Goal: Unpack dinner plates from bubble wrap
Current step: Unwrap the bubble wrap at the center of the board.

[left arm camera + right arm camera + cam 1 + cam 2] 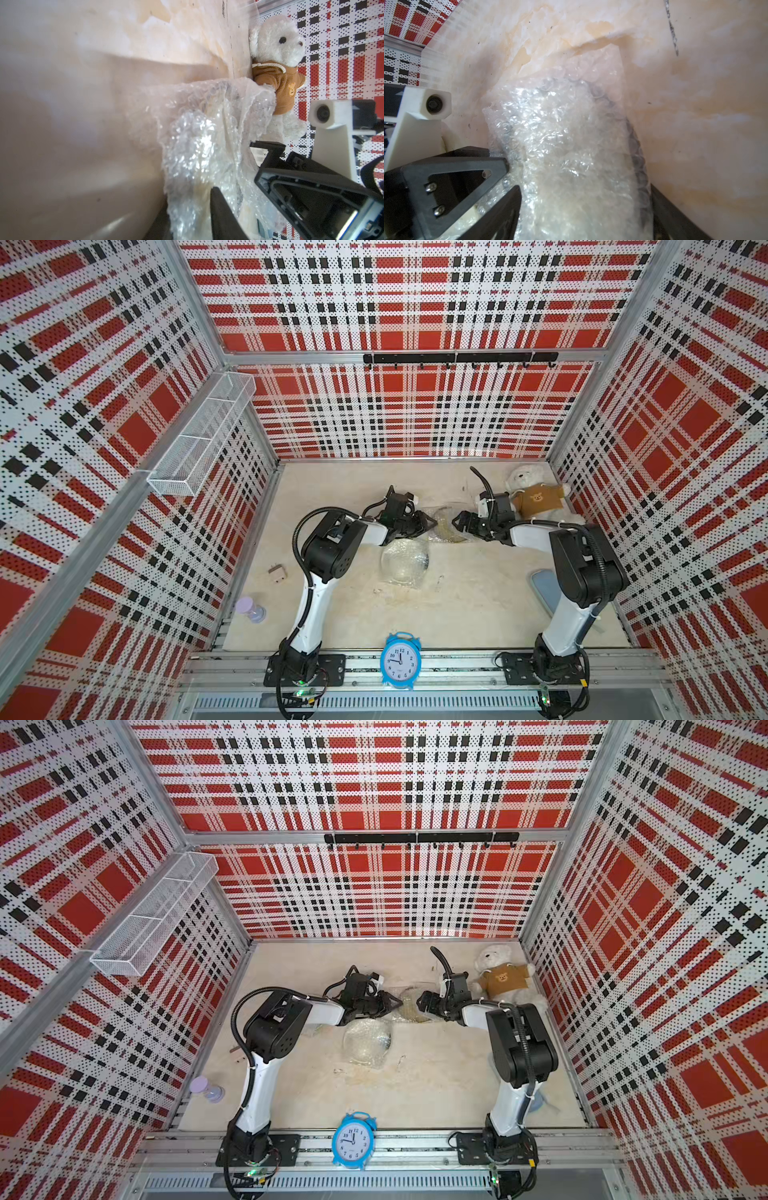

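Nearest us, on the front rail, stands the blue alarm clock, flanked by the two arm bases. From there both arms rise, bend at raised elbows and turn their forearms inward, so the grippers face each other low over the rear half of the table.

Between the bases and the grippers lies a second bundle, a pale plate fully wrapped and untouched. Beyond it, the left gripper and the right gripper meet at the yellow plate, which sits tilted in its bubble wrap.

The right wrist view shows this bundle filling the right gripper's wide jaws, dark rim against one finger; we judge that it holds the plate. The left gripper's jaws look narrow at the wrap's edge; whether they have caught it we cannot tell.

We take the step to be peeling the wrap off this plate. Next, the left needs a firm pinch on a loose flap, then a pull away while the right steadies.

Farthest back sits the teddy bear.
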`<state>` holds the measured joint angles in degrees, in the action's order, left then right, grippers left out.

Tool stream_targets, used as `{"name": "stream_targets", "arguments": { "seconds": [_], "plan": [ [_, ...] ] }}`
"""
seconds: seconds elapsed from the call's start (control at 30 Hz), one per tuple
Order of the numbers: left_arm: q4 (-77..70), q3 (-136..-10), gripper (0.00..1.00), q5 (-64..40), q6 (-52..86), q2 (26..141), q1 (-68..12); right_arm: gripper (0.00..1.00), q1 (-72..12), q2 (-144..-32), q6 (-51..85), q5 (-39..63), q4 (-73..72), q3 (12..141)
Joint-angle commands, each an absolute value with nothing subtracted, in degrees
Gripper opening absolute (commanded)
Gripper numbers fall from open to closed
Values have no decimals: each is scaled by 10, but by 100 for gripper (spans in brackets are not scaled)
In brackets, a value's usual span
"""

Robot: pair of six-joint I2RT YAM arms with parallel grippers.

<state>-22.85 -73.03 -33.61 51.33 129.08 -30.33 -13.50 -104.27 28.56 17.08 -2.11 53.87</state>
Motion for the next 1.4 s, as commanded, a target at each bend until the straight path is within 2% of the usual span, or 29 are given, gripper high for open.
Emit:
{"name": "stream_targets", "arguments": {
  "seconds": [0.0,0.27,0.43,0.6,0.77,1.03,1.17,1.37],
  "plan": [
    [-204,-730,29,-319,510,1320,-309,89,-140,-1028,277,164,-10,533],
    [-193,-739,14,-306,505,1320,-311,94,-142,-972,238,112,62,542],
    [-188,-741,12,-302,508,1307,-310,95,-152,-917,182,60,139,560],
    [-137,-748,10,-285,506,1275,-311,90,-225,-898,96,-63,242,602],
    [-76,-753,6,-263,524,1242,-311,85,-274,-907,49,-147,264,605],
    [-23,-767,4,-257,528,1219,-311,76,-296,-940,-5,-171,238,601],
    [-23,-770,4,-262,527,1216,-311,76,-308,-943,-22,-155,213,591],
    [-23,-775,4,-265,524,1219,-310,82,-314,-944,-30,-138,190,583]
  ]
}}
